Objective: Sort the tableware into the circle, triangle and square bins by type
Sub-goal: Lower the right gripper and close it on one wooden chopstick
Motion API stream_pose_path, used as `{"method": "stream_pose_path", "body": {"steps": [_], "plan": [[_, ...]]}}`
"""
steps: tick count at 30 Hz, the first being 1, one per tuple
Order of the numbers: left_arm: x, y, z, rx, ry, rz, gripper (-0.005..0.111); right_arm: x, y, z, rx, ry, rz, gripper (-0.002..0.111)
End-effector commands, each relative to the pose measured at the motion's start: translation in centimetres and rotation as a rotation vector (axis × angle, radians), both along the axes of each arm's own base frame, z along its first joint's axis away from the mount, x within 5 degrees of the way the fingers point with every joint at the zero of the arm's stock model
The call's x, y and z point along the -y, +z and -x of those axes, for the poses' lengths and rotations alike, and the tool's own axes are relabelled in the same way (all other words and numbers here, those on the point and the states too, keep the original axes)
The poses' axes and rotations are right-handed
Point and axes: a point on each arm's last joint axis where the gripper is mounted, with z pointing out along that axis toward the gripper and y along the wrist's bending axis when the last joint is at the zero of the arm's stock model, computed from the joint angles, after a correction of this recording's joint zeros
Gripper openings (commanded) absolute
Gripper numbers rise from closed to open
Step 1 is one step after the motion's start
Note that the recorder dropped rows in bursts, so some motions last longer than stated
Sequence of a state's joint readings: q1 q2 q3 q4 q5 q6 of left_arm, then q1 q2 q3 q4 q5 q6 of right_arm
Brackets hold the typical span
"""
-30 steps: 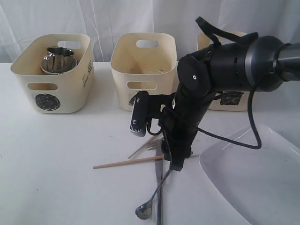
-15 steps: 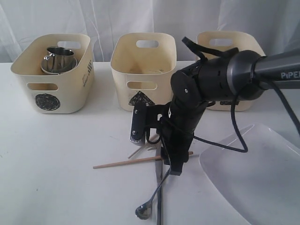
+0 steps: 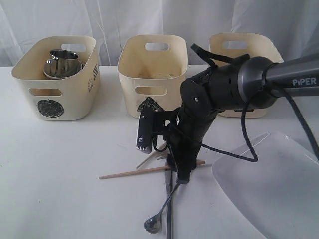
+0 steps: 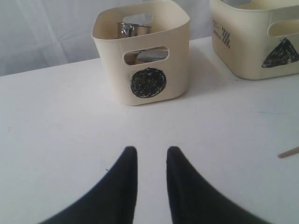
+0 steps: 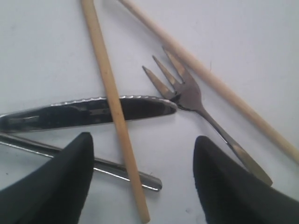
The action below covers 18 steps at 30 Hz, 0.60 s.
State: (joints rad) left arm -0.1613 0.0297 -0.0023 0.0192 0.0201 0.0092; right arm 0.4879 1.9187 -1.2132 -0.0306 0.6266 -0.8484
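Right pincer spread wide and empty, now lower than a second ago, straddling chopstick, knife and fork on the table before the triangle bin. Poised for a cutlery pick.

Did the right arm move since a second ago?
Yes. The right arm has dropped lower. Before, it hid most of the right bin; now that bin's rim and handle slot show above it.
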Motion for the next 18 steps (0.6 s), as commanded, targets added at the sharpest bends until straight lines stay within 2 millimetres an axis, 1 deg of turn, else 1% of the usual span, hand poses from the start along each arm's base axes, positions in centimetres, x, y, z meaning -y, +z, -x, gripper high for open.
{"method": "stream_pose_path", "body": {"steps": [1,9,18], "plan": [[0.00,-0.04,0.04,0.003,0.001,0.012,0.028,-0.10,-0.46,-0.22,-0.003,0.013,0.011,0.058],[0.00,-0.04,0.04,0.003,0.001,0.012,0.028,-0.09,-0.90,-0.20,-0.019,0.013,0.020,0.058],[0.00,-0.04,0.04,0.003,0.001,0.012,0.028,-0.09,-0.90,-0.21,-0.017,0.013,0.019,0.058]]}}
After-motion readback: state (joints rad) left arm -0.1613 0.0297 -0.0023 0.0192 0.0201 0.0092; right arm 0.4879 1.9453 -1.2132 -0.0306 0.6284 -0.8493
